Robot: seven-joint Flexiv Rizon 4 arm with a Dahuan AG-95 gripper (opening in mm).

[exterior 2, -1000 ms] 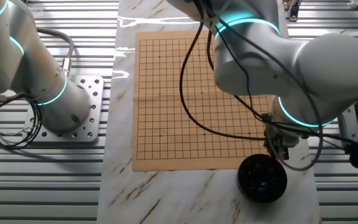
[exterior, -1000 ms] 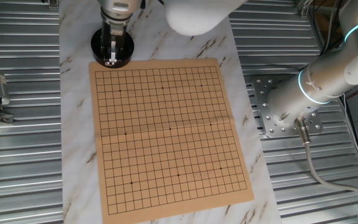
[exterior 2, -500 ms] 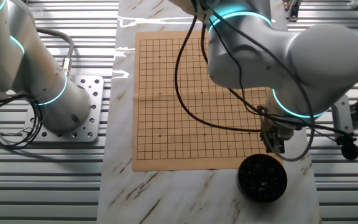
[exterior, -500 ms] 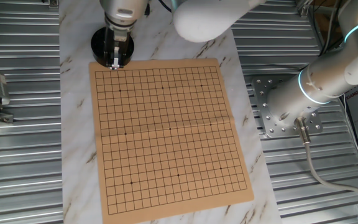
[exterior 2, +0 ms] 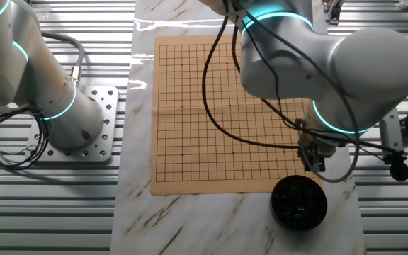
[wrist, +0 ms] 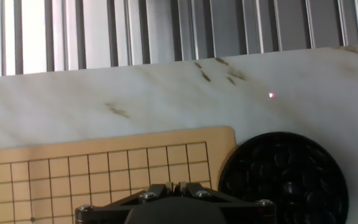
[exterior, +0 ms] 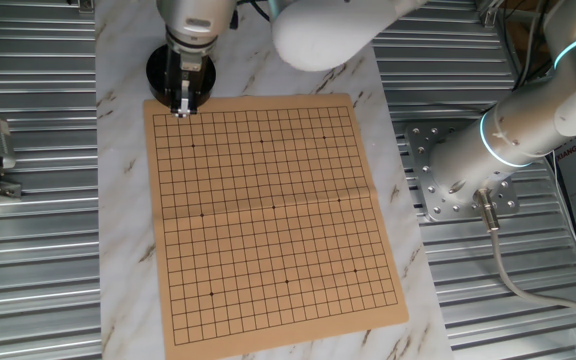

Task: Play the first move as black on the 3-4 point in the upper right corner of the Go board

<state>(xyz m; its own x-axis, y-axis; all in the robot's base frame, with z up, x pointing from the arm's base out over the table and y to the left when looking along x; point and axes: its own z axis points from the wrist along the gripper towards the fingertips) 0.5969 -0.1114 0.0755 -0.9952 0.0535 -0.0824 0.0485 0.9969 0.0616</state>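
The two-finger claw [exterior: 181, 104] hung over the corner of the tan gridded wooden Go board [exterior: 268, 220] beside the round black bowl of glossy black stones [wrist: 283, 177]; its fingers were pinched nearly shut. No played stone showed on the board. On the white marble surface [exterior: 118, 200], a weakly held stone might slip and land off the intended intersection.
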